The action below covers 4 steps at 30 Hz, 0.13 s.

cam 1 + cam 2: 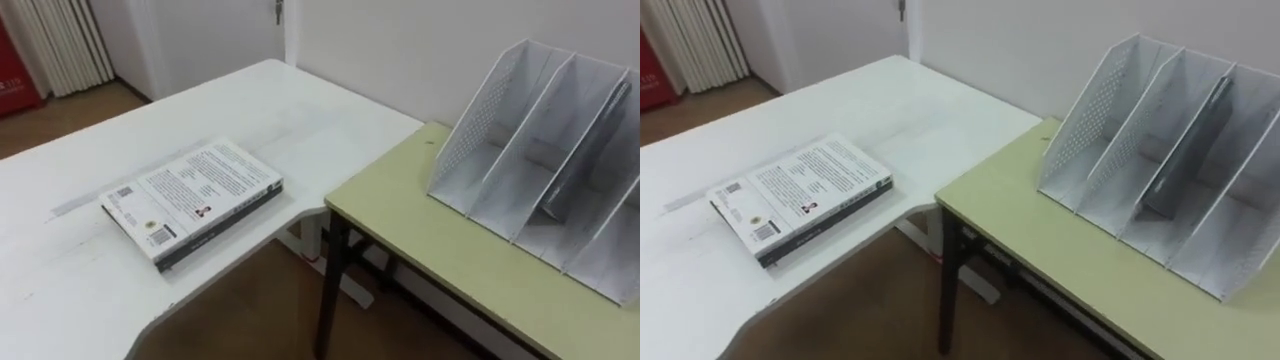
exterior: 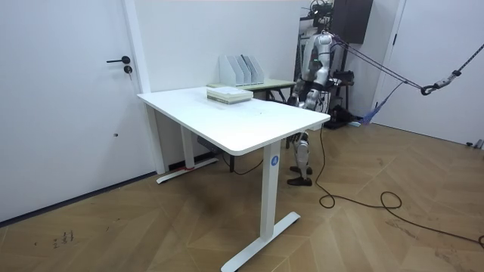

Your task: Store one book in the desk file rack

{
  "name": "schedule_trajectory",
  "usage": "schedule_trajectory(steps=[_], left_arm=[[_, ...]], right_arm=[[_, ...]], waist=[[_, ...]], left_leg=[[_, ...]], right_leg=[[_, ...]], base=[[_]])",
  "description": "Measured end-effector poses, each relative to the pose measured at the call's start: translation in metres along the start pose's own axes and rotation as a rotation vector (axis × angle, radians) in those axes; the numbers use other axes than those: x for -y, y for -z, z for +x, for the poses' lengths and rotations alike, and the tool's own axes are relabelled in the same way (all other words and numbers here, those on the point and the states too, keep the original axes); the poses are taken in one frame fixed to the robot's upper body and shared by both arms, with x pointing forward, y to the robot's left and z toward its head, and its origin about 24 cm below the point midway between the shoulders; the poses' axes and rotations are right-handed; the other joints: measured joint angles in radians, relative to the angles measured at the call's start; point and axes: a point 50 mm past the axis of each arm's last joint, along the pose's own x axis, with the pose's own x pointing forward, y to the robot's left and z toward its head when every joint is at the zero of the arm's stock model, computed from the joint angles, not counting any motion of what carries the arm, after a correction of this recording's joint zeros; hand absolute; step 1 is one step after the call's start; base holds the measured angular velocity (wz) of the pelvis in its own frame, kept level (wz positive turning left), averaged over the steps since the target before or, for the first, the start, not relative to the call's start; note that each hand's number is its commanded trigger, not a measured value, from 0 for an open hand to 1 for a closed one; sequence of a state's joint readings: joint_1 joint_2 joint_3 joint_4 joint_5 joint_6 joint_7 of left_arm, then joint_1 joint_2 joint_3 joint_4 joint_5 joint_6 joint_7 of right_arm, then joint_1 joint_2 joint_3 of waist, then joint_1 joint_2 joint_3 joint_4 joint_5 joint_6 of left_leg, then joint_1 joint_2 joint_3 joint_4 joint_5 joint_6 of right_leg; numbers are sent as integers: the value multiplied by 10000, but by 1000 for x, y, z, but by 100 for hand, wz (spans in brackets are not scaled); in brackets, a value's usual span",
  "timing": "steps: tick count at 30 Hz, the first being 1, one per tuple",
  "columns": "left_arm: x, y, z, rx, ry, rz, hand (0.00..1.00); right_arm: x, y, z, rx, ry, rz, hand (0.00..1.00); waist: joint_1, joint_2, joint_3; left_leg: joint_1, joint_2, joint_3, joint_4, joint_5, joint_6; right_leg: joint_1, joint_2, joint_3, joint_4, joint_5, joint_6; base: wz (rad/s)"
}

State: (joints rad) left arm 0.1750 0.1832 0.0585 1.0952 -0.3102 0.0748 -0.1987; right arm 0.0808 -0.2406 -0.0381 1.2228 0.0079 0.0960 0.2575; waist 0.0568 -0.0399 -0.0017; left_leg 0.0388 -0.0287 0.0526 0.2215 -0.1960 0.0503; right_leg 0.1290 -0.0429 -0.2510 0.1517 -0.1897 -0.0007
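Note:
A book (image 1: 192,200) with a white printed cover and dark page edge lies flat on the white desk (image 1: 60,290), close to its inner corner. In the room view the book (image 2: 229,94) sits at the desk's far side. The white perforated file rack (image 1: 540,150) stands on the green table (image 1: 450,250) to the right, its slots opening toward me. A thin grey sheet (image 1: 1185,150) leans in a middle slot. In the room view I stand behind the desk by the green table, with my left hand (image 2: 302,100) and right hand (image 2: 330,92) low at my sides.
A gap of wooden floor (image 1: 260,310) separates the desk's curved edge from the green table's dark leg (image 1: 330,280). A white wall runs behind both tables. A door (image 2: 76,98) and trailing cable (image 2: 355,200) show in the room view.

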Motion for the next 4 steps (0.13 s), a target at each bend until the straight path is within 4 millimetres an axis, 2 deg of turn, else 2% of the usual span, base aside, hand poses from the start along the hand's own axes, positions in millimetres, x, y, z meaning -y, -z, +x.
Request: schedule_trajectory(steps=[4], left_arm=[[-3,6,-2,-62,-101,20,0]], right_arm=[[4,14,-1,-419,680,715,0]], waist=[[-135,108,-33]], left_leg=[[21,-32,9,-22,-17,27]], right_leg=[[13,3,14,0,-12,30]], base=[[0]])
